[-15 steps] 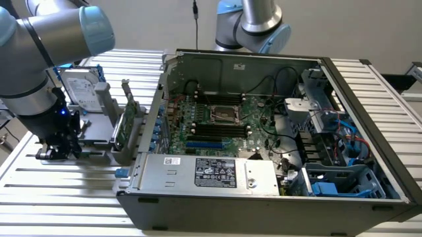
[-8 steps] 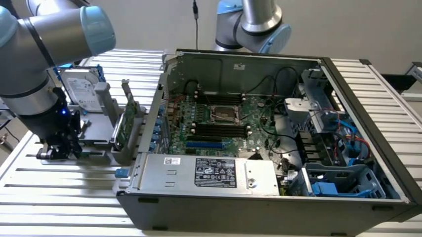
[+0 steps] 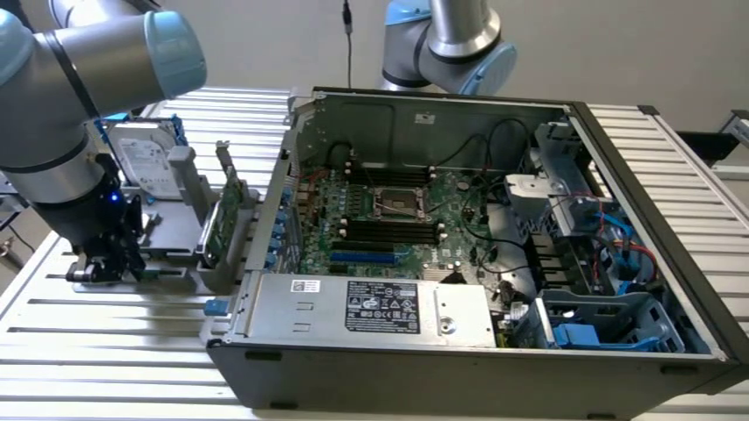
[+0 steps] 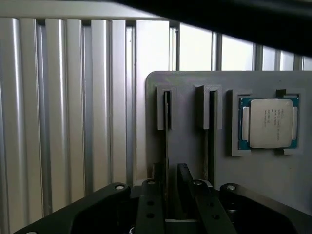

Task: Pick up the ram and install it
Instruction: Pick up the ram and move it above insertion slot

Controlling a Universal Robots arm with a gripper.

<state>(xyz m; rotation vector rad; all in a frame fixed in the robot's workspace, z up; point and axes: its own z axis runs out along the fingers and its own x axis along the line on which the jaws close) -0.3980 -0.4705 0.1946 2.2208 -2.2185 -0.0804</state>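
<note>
On the exterior view's left of the open case, the arm holds its gripper low over the grey holder, hard drive just behind, card standing between it and the case, fingers part shut astride the ram upright in its slot, CPU nearby.

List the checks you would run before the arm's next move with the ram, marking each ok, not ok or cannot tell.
1. Ram stands edge-on in a slot of the grey holder: ok.
2. Gripper is down at that slot: ok.
3. Ram firmly gripped: cannot tell.
4. Processor lies in its own recess, apart from the ram: ok.
5. Computer case is open, motherboard exposed: ok.
</note>
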